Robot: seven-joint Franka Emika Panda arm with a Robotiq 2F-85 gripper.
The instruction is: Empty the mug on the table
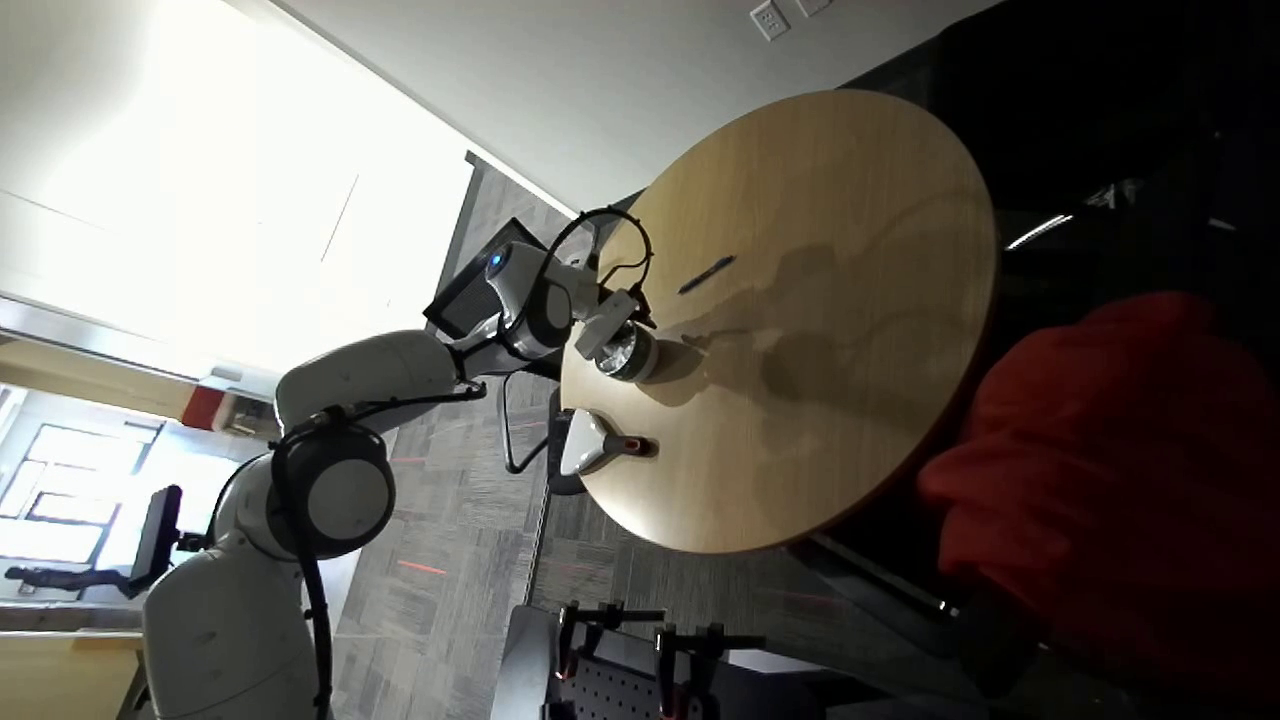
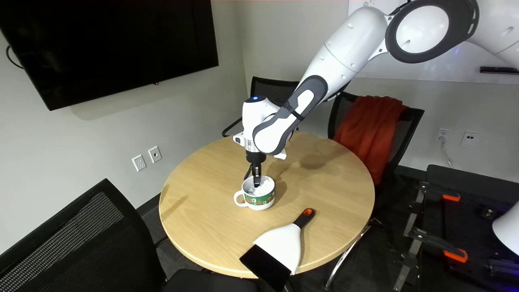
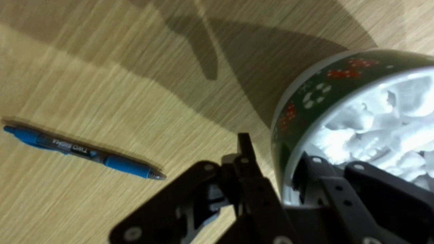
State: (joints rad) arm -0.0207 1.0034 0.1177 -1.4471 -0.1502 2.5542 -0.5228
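Observation:
The mug is white with a green flowered band and a handle; it stands upright on the round tan table (image 2: 202,219), seen in both exterior views (image 1: 645,362) (image 2: 261,200). In the wrist view the mug (image 3: 307,101) is at the right, filled with crumpled white pieces (image 3: 369,135). My gripper (image 3: 274,149) straddles the mug's wall, one finger outside and one inside the rim. A gap shows between the fingers; whether either touches the wall I cannot tell. The gripper also shows over the mug in both exterior views (image 1: 648,320) (image 2: 257,181).
A blue pen (image 3: 78,149) lies beside the mug, also seen in an exterior view (image 1: 706,274). A white scraper-like tool (image 2: 284,241) with a dark handle lies near the table's edge. Chairs (image 2: 81,243) stand around the table, one with a red cloth (image 2: 371,134).

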